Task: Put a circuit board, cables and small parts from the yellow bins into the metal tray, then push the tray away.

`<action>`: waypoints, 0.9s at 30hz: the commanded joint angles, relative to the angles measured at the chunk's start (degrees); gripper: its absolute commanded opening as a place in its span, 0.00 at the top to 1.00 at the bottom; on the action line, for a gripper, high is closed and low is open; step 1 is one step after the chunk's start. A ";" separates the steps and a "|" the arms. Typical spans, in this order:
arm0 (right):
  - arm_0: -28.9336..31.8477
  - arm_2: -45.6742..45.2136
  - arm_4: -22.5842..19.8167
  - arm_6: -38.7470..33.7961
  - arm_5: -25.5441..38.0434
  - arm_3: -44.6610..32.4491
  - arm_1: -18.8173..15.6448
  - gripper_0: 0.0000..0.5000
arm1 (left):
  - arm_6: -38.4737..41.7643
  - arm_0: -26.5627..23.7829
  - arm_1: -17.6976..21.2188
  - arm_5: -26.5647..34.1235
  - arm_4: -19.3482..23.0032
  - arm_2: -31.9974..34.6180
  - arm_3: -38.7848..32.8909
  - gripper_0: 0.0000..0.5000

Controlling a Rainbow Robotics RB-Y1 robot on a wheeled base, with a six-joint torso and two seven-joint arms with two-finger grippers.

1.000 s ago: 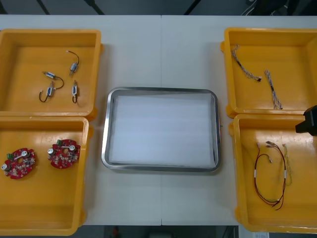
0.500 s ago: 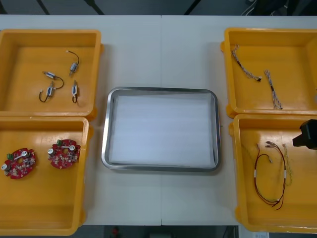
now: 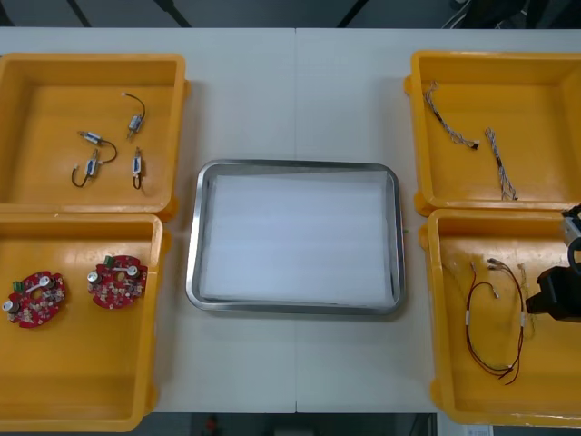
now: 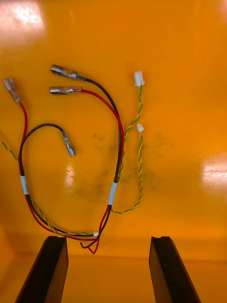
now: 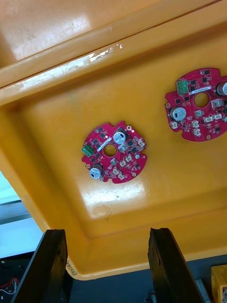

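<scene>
1. From above, a light table [image 3: 295,100] carries the metal tray [image 3: 192,238] at its middle, white inside, with two yellow bins at each side.
2. In the same view, the far-left bin [image 3: 91,60] holds several small metal parts [image 3: 136,165] with short dark leads. The near-left bin [image 3: 82,223] holds two round red circuit boards lying side by side, one board [image 3: 34,298] nearer the outer wall and the other board [image 3: 116,282] nearer the tray.
3. On the other side, the far-right bin [image 3: 495,56] holds two pale twisted cables [image 3: 500,165]. The near-right bin [image 3: 434,309] holds a looped red and black cable [image 3: 495,320].
4. The right gripper [image 3: 556,294] shows as a black block at the table's right edge, over the near-right bin and just beside the looped cable.
5. In the right wrist view, the right gripper [image 4: 109,270] has its jaws spread wide with nothing between them. It is above the bin's orange floor [image 4: 189,71]. The red and black cable [image 4: 116,142] lies flat beyond the fingertips, and a twisted yellow strand [image 4: 140,156] runs along it.
6. In the left wrist view, the left gripper [image 5: 109,270] also has its jaws spread and holds nothing. It hangs above the outer edge of the near-left bin [image 5: 156,203]. One board [image 5: 113,151] lies beyond the gap between the fingers and the second board [image 5: 198,104] lies farther off. The boards are apart from each other.
</scene>
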 commanded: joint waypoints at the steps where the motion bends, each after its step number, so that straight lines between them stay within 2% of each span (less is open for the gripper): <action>1: 2.27 3.39 1.05 -2.53 -3.38 -1.73 -1.96 0.00 | 3.41 -0.30 2.02 -0.44 0.56 -0.07 1.12 0.00; 5: 3.06 5.59 2.46 -2.88 -6.63 -1.64 -1.96 0.00 | 9.83 -1.18 2.02 -1.58 3.81 -0.24 2.87 0.00; 7: 3.24 6.47 3.07 -2.97 -7.60 -1.47 -1.96 0.00 | 12.38 -1.97 2.02 -1.58 3.90 -0.86 3.23 0.00; 18: 4.91 8.84 6.59 -2.27 -12.34 1.26 -1.96 0.00 | 31.62 -6.54 1.93 -1.58 -0.67 -5.95 3.75 0.00; 23: 6.14 9.99 7.91 -2.36 -14.54 1.87 -1.96 0.00 | 36.99 -8.48 2.02 -1.58 -1.20 -8.15 4.90 0.00; 27: 6.40 11.39 8.96 -2.27 -16.91 3.37 -1.96 0.00 | 41.38 -9.97 2.02 -3.51 -3.31 -11.75 5.77 0.00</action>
